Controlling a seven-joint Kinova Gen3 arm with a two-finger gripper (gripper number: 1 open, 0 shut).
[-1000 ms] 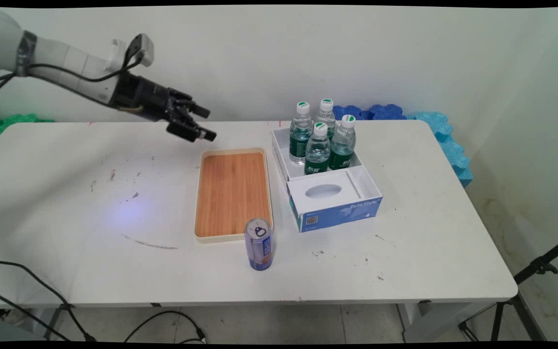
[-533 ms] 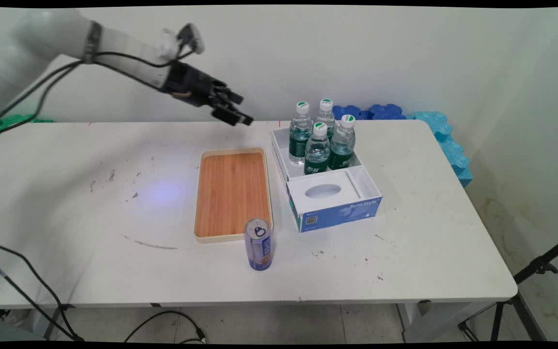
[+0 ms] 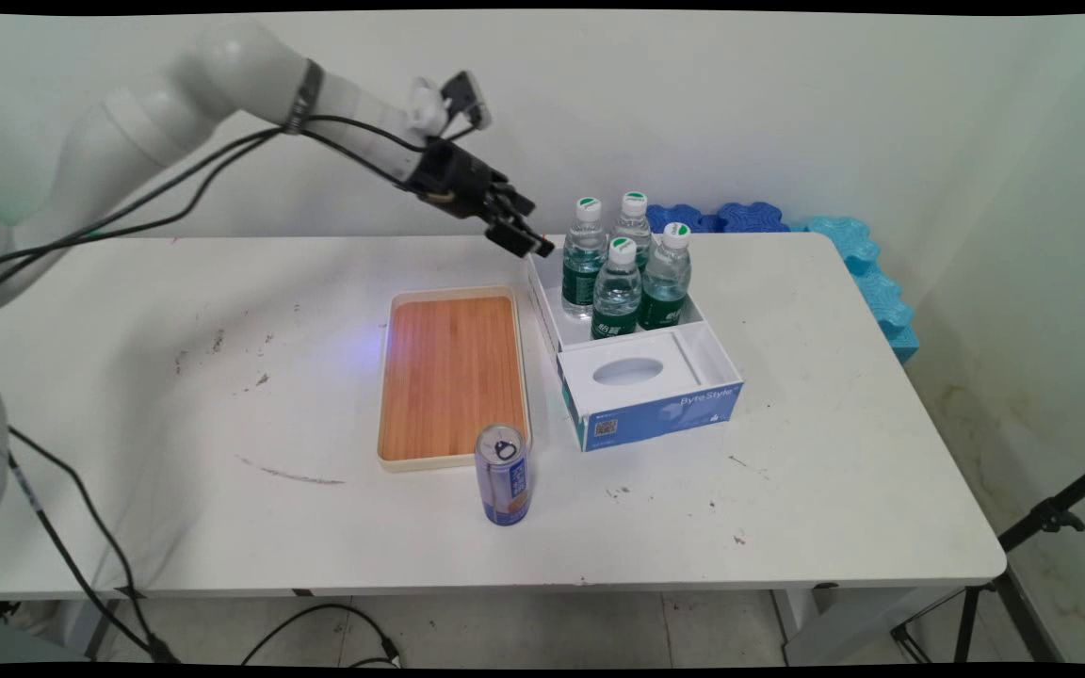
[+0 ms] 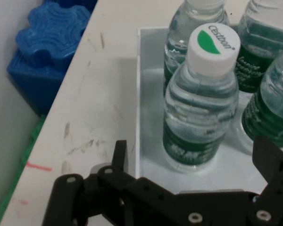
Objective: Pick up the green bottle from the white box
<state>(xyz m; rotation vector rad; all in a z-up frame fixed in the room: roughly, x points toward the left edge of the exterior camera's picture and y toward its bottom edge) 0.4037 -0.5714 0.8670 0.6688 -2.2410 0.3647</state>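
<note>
Water bottles (image 3: 624, 268), four, stand upright in the white box (image 3: 644, 384) at the surface's (image 3: 128, 395) far centre. Wooden tray (image 3: 451, 377) lies at the box's 9 o'clock; blue can (image 3: 503, 474) stands upright at the tray's near right corner. Gripper (image 3: 526, 241) hovers beside the nearest bottle (image 4: 203, 94), fingers (image 4: 269, 157) spread apart, holding nothing.

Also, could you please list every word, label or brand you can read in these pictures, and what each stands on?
"Cestbon": on the white and green cap of the clear plastic water bottle nearest the black two-finger gripper.
"ByteStyle": on the blue front of the white cardboard box.
Bottle labels, the box's small code label and the blue drink can: too small to read.
</note>
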